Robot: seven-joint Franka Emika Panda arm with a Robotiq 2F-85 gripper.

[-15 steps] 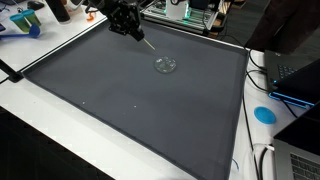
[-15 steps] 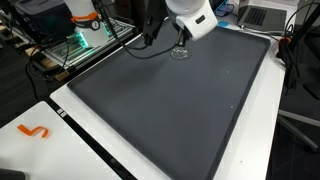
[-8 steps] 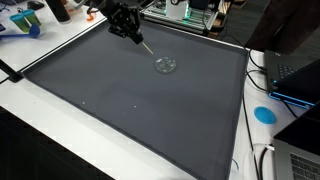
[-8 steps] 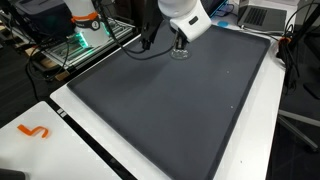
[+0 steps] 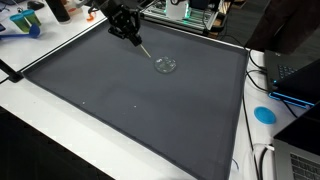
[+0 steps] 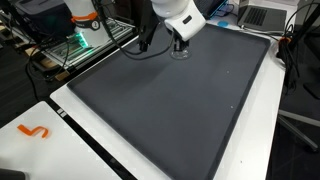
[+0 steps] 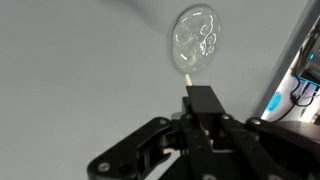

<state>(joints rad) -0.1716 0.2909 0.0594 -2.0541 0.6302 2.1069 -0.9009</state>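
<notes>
My gripper (image 5: 130,32) hangs over the far part of a dark grey mat (image 5: 130,100), shut on a thin pale stick (image 5: 145,46) that points down toward a small clear round glass dish (image 5: 166,65). In the wrist view the closed jaws (image 7: 200,112) hold the stick (image 7: 187,76), and its tip lies just at the near edge of the glass dish (image 7: 197,38); whether they touch I cannot tell. In an exterior view the gripper (image 6: 178,40) stands just above the dish (image 6: 181,53).
A white table border (image 5: 60,140) surrounds the mat. A blue disc (image 5: 264,114) and a laptop (image 5: 296,75) lie at one side. An orange piece (image 6: 35,131) lies on the white edge. An equipment rack (image 6: 80,40) and cables stand behind the mat.
The arm has shifted slightly downward, still holding the stick. The dish has not moved.
</notes>
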